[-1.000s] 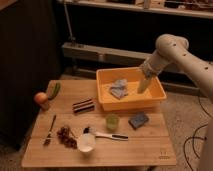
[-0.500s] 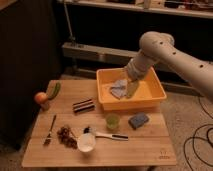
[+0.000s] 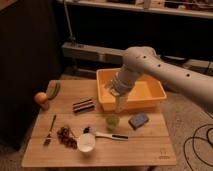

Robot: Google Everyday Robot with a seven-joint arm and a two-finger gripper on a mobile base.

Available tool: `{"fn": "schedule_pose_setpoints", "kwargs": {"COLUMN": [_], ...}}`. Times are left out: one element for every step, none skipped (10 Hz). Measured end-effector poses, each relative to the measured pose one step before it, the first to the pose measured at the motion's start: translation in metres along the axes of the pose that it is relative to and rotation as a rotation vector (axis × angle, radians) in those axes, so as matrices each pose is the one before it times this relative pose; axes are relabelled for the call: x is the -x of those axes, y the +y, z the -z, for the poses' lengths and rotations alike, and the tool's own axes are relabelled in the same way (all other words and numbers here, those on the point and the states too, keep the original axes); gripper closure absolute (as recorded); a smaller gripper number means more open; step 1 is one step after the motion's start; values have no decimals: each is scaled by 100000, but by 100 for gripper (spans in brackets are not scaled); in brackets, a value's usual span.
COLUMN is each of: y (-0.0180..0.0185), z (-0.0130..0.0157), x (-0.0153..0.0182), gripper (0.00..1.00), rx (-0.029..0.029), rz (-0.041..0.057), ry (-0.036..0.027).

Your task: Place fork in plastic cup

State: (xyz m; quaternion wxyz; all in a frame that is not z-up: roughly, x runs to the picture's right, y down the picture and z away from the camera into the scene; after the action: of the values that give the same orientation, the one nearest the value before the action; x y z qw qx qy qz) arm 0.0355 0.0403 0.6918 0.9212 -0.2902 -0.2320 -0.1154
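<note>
Swinging further left than half a second ago, the white robot arm (image 3: 165, 70) now holds its gripper (image 3: 119, 107) pointing down over the front wall of the yellow plastic bin (image 3: 148, 94). I cannot tell whether the gripper is open or closed. A small green plastic cup (image 3: 112, 121) stands just at the gripper's 6 o'clock. The slim dark metal fork (image 3: 50, 131) lies on the wooden table (image 3: 142, 150), well apart at the cup's 9 o'clock, near a dark berry cluster (image 3: 64, 135). A striped block (image 3: 83, 105) sits at the cup's 10 o'clock.
</note>
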Motion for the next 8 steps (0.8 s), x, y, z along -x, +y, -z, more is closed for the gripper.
{"fn": "schedule_pose_setpoints", "kwargs": {"y": [10, -7, -3, 8, -44, -142, -333, -502], "z": [-8, 6, -6, 25, 31, 4, 327, 208], "x": [-2, 24, -14, -33, 35, 170, 508, 700], "gripper": [20, 20, 20, 20, 20, 20, 20, 20], "rx": [23, -15, -6, -42, -172, -699, -1173, -493], "rz": [-2, 32, -28, -76, 424, 1546, 3995, 5784], "ry": [-3, -26, -10, 2, -118, -781, -2180, -1957]}}
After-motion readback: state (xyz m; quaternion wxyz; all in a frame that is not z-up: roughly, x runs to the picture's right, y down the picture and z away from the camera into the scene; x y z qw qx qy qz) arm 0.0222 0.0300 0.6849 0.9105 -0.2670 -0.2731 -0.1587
